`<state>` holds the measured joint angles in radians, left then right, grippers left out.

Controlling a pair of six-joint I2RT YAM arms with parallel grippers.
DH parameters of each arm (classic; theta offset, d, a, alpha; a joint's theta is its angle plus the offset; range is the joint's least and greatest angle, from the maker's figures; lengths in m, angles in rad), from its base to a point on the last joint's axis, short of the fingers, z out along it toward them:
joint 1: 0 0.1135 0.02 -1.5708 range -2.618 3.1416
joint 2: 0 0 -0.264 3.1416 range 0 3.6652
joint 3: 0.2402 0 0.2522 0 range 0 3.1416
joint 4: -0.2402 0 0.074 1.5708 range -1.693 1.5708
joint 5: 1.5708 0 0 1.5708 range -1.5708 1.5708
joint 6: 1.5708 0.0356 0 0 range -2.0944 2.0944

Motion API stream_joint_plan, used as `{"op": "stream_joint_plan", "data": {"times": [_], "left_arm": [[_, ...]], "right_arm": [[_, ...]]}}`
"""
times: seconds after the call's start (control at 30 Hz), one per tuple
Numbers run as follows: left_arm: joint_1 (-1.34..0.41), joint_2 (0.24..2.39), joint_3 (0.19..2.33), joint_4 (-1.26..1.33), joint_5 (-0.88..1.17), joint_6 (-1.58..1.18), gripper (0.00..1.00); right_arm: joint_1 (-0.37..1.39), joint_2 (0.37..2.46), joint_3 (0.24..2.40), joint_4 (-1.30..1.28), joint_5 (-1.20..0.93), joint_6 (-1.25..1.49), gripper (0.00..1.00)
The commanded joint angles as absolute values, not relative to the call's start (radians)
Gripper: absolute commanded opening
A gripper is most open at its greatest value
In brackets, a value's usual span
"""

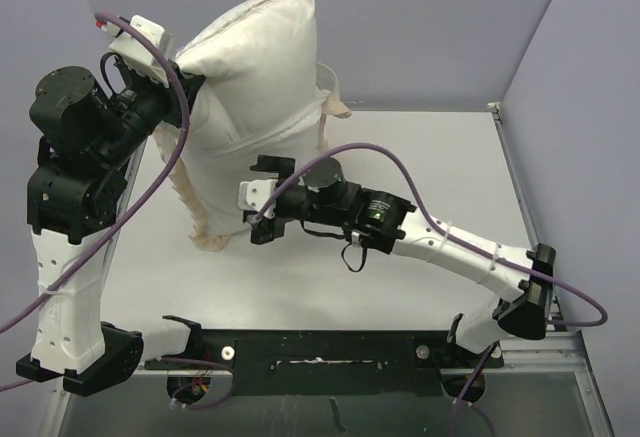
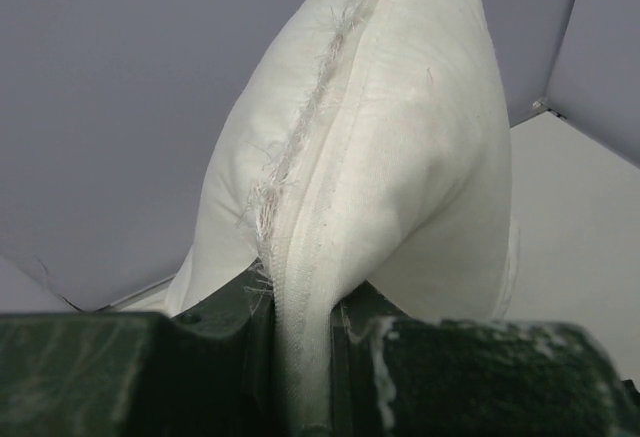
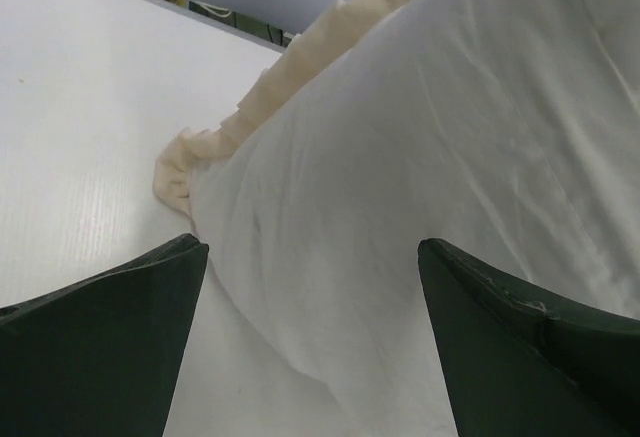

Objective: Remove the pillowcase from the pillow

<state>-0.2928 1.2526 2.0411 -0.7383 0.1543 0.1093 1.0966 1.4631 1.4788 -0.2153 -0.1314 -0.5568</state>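
**Top external.** The left gripper (image 1: 177,69) is raised high, its fingers closed on the upper-left corner of the standing white bundle. The plump upper half has no trim, so I take it for the pillow (image 1: 260,57). The wrinkled lower half, with the peach frill (image 1: 212,242) down its left edge and at its foot, I take for the pillowcase (image 1: 250,172), white face outward. I cannot fix the exact line between the two. The foot of the bundle rests on the table (image 1: 300,287).

My reading is that the high hold hangs the pillow so the cover can be drawn downward off it. The right gripper (image 1: 258,200) is held well above the table, in front of the cover and not yet on it, fingers apart. I can read no writing on the arms or the cloth.

**Left wrist.** The fingers (image 2: 240,357) are clamped on a stitched, frayed seam of white cloth. With no frill here, I judge it to be the pillow's own edge. The pillow bulges away above the grip. No label shows.

**Right wrist.** Both fingers (image 3: 110,307) are spread wide and hold nothing. White cover cloth lies between and beyond them, with the frill running up to the bare table at the left. That suits a coming pinch on the cover. No brand, tag or print is legible.
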Motion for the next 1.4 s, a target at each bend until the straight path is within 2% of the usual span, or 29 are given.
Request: {"op": "stream_joint_plan", "data": {"times": [0.0,0.37,0.43,0.57,0.7,0.8,1.13,1.37], "left_arm": [[-0.29,1.19,2.071,-0.638,0.191,0.103,0.0],[-0.29,1.156,2.033,-0.639,0.221,0.111,0.0],[-0.289,1.154,2.037,-0.641,0.224,0.107,0.0],[-0.29,1.15,2.049,-0.65,0.226,0.104,0.0],[-0.29,1.145,2.047,-0.646,0.221,0.114,0.0],[-0.29,1.145,2.05,-0.639,0.217,0.122,0.0],[-0.29,1.179,2.15,-0.67,0.211,0.126,0.0],[-0.29,1.211,2.269,-0.693,0.208,0.114,0.0]], "right_arm": [[1.134,1.498,1.641,-0.196,-0.049,-0.771,0.9],[1.234,1.579,1.7,-0.08,0.08,-0.961,0.81],[1.209,1.625,1.747,-0.099,0.078,-0.942,0.75],[1.191,1.688,1.779,-0.159,0.048,-0.898,0.57],[1.213,1.709,1.728,-0.173,0.046,-0.862,0.42],[1.229,1.708,1.665,-0.15,0.065,-0.823,0.37],[1.223,1.731,1.473,-0.068,0.097,-0.702,0.27],[1.185,1.8,1.456,-0.095,0.027,-0.564,0.09]]}}
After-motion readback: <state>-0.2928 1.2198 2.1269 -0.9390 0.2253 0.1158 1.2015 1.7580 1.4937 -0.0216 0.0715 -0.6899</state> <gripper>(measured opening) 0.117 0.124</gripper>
